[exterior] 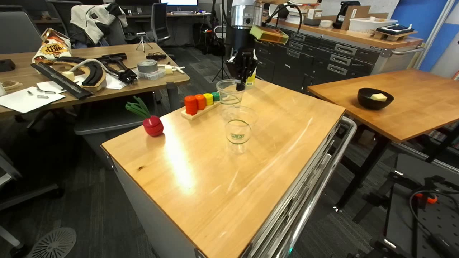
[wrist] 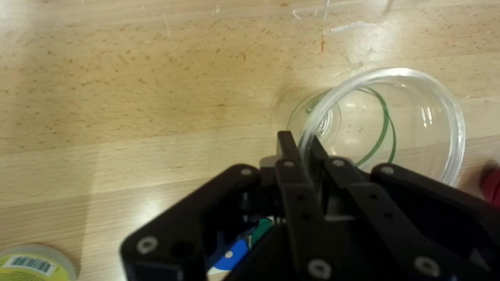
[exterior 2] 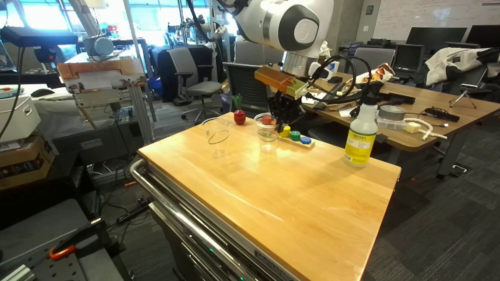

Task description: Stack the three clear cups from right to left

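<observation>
2 fingertips (wrist: 287, 145) of the gripper (wrist: 304, 146) are clenched on the rim of a clear cup (exterior 2: 267, 134), 1 to each side of its wall, beside the coloured-disc toy (exterior 2: 295, 136). Another clear cup (exterior: 238, 130) stands upright near the 1st on the wooden tabletop (exterior: 229, 200). Whether a 3rd nests in either cannot be told. The spray bottle (exterior 2: 358, 140) stands well apart from both.

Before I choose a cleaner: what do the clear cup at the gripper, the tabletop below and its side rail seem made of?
Clear cup: probably glossy plastic; transparent, with highlights. Tabletop: apparently varnished wood; grain and glare show. Side rail: seemingly polished metal; mirror-like shine.
</observation>
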Robot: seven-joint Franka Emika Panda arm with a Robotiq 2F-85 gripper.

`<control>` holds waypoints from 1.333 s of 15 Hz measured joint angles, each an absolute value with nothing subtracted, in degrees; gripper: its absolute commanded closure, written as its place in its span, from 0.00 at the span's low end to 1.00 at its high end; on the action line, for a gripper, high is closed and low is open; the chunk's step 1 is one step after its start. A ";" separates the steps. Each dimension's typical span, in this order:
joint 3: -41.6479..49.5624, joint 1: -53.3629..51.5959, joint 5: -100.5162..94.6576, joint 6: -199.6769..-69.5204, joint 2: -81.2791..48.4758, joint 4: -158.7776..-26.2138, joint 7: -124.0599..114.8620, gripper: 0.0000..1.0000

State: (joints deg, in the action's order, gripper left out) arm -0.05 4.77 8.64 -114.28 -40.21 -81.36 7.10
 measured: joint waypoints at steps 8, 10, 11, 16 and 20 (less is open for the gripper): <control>-0.17 4.77 8.76 -114.12 -37.12 -84.77 6.04 0.98; -0.21 4.75 8.99 -113.74 -33.87 -87.76 5.07 0.98; -0.34 4.75 9.62 -113.34 -31.68 -89.51 5.02 0.98; -2.34 4.63 14.61 -111.45 -19.37 -98.41 5.71 0.98; -3.05 3.30 16.51 -111.13 -9.89 -106.43 5.73 0.98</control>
State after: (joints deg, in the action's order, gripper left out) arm -3.05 3.30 16.51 -111.13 -9.89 -106.43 5.73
